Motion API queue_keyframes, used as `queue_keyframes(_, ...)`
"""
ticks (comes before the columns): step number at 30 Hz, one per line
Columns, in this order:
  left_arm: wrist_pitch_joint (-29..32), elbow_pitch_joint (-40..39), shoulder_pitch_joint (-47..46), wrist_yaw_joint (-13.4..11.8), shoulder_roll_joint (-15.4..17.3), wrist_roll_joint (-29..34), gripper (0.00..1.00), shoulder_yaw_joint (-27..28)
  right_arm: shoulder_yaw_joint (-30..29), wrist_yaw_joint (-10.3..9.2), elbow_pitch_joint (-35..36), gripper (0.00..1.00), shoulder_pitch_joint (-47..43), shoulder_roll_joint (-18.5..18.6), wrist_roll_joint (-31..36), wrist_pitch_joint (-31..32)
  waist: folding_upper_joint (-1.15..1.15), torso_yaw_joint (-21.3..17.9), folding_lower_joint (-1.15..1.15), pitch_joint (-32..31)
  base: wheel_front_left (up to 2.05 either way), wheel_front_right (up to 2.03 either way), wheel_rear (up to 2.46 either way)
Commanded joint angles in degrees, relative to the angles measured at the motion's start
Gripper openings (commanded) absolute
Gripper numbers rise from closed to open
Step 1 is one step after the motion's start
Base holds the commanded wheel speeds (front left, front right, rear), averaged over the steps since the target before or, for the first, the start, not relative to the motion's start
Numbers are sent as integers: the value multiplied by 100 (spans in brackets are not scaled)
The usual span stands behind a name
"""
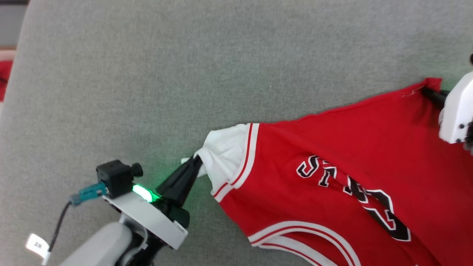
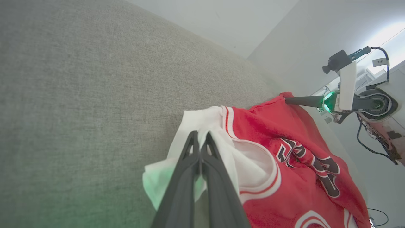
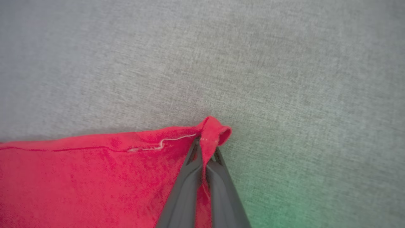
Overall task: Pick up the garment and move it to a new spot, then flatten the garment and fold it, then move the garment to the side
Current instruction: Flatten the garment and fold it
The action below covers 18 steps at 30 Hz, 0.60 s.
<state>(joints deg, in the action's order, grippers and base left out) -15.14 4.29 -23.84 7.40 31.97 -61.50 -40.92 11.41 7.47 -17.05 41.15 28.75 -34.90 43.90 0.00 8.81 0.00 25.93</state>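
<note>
The garment (image 1: 332,155), a red shirt with white sleeves, striped trim and black-and-white lettering, lies on the grey surface (image 1: 184,74) and runs off the lower right of the head view. My left gripper (image 1: 195,159) is shut on the white sleeve (image 2: 202,126), its two dark fingers pressed together over the cloth (image 2: 200,139). My right gripper (image 1: 426,89) is shut on the garment's red hem corner (image 3: 215,133), which curls over the fingertips (image 3: 205,147). Between the two grips the top edge is drawn out in a line.
A plain red cloth scrap (image 1: 5,75) lies beyond the grey surface's left edge. The grey surface stretches wide above and to the left of the garment. The right arm's white wrist (image 2: 346,87) with its green light appears in the left wrist view.
</note>
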Motion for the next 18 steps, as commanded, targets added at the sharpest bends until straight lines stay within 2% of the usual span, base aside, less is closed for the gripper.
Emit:
queue_keyframes(1, 4, 13, -60, 14, 50, 40, 0, 24, 17, 3, -72, 0, -81, -94, -32, -106, 0, -137, 0, -241, 0, 0, 0)
queue_keyframes(5, 3, 86, -469, 14, 197, -7, 0, 55, -358, 1, -425, 0, 245, -227, 65, -806, 0, -233, 0, -457, 0, 0, 0)
queue_keyframes(9, 53, 235, -1276, 14, 317, -292, 0, 29, -925, 0, -884, 0, 719, -417, 243, -1413, 0, -310, 0, -472, 0, 0, 0)
queue_keyframes(14, 256, 887, -2753, 4, 466, -580, 0, 80, -1849, -2, -1575, 0, 1806, -807, 764, -2243, 0, -515, 0, -198, 0, 0, 0)
queue_keyframes(18, 344, 1696, -4049, 2, 398, -828, 0, 253, -2479, -6, -2244, 0, 2879, -1059, 1404, -2925, 0, -671, 0, 73, 0, 0, 0)
